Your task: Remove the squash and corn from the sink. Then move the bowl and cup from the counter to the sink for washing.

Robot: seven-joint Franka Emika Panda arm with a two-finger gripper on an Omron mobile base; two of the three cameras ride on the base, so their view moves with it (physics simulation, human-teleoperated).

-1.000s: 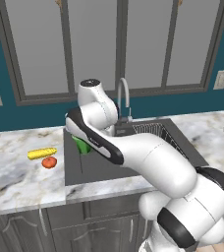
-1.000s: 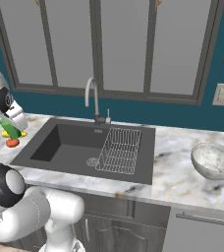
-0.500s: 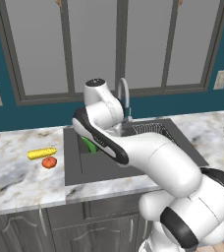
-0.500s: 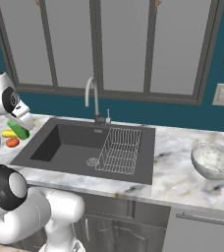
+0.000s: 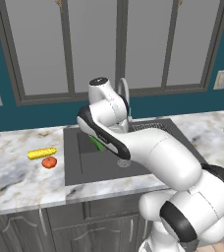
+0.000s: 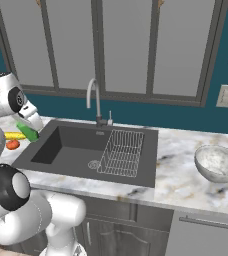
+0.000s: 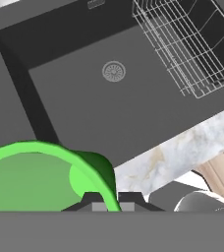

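The gripper [image 7: 105,201] is closed on the rim of the green cup [image 7: 40,177], holding it tilted above the left end of the dark sink [image 6: 66,150]. The corn [image 5: 42,153] and the squash [image 5: 49,162] lie close together on the table [image 5: 15,172] left of the sink. The speckled bowl [image 6: 219,163] sits on the table well to the right.

A rendered home kitchen.
A dark grey sink [image 6: 71,150] with a curved faucet [image 6: 93,100] and wire rack [image 6: 122,152] sits in a marbled stone surface [image 6: 186,177] over dark cabinets [image 6: 126,232]; a wide window with grey panes is set in a teal wall with an outlet [image 6: 226,96].
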